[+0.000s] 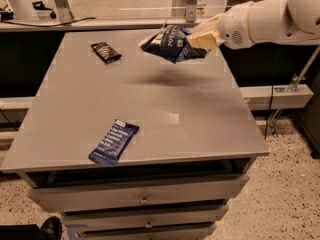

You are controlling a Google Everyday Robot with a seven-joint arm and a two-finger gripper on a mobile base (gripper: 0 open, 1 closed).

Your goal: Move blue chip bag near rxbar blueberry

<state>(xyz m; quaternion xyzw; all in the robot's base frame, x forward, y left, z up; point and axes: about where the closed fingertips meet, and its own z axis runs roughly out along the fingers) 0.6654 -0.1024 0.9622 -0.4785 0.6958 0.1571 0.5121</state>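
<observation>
The blue chip bag, a puffy dark-blue bag with white lettering, hangs in the air above the far right part of the grey table, casting a shadow below it. My gripper comes in from the right on a white arm and is shut on the bag's right end. The rxbar blueberry, a slim flat blue wrapper with white text, lies near the table's front edge, left of centre, well apart from the bag.
A small black bar wrapper lies at the far left of the table. Drawers sit below the tabletop. A bench with metal legs runs behind the table. The floor to the right is speckled.
</observation>
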